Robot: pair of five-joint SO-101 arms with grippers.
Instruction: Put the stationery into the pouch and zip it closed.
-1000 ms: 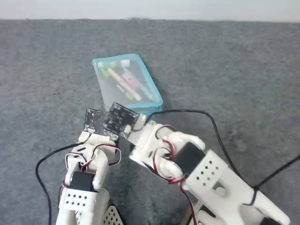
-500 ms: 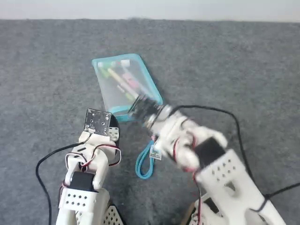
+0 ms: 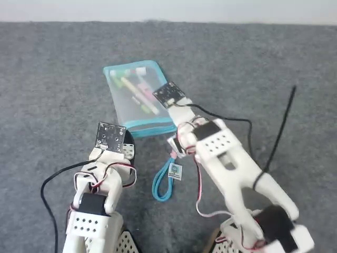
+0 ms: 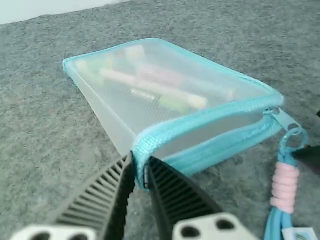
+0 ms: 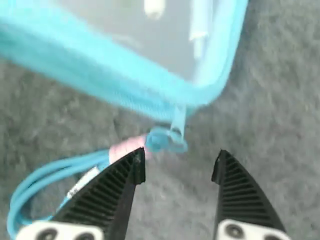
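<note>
- Since your left gripper has its ribbed black fingers pinched down on one teal corner of the translucent plastic pouch with teal trim, that end looks anchored.
- That pouch lies flat on the grey felt table cover, just ahead of both arms.
- You can see the pastel pens and markers through the wall of the pouch, lying roughly lengthwise inside it.
- Your right gripper is spread wide with nothing in it. It hovers just short of the small teal zip pull.
- Here's the bit that matters: the zip edge is the side facing the arms. Its long axis runs from the corner your left gripper pinches over to the corner by your right gripper.
- The pull sits at the right arm's end, so that arm is way nearer to it. It lies nearly centred between the 2 open fingers, just past their tips.
- The teal cord loop with the pink beads trails from the pull back toward the arms. It passes right beside 1 of the right fingers, so watch you don't grab the cord instead.
- To me the zip still looks open along the edge, so you've still got the closing run to do.
- When you tug it shut, I'd pull along the edge and toward the left gripper, not across it.
</note>
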